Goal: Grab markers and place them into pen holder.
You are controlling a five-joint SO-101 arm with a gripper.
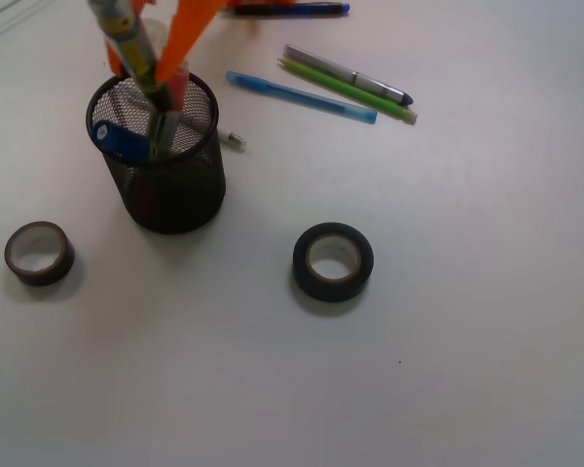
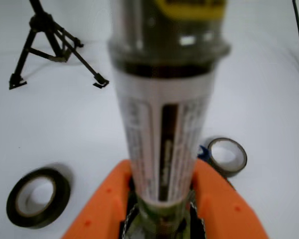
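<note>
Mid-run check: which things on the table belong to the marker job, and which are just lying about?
Job:
- marker held in the gripper, lowered into the pen holder
- blue-capped marker already in the holder

Lying about:
- light-blue pen, green pen, silver pen
- dark blue pen at the top edge
- two tape rolls

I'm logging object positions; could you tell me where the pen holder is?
Front view: the pen holder stands left of centre, between the brown tape roll and black tape roll.

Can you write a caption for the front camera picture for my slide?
Orange gripper lowers a pale-barrelled marker into the black wire-mesh pen holder, between two black tape rolls.
</note>
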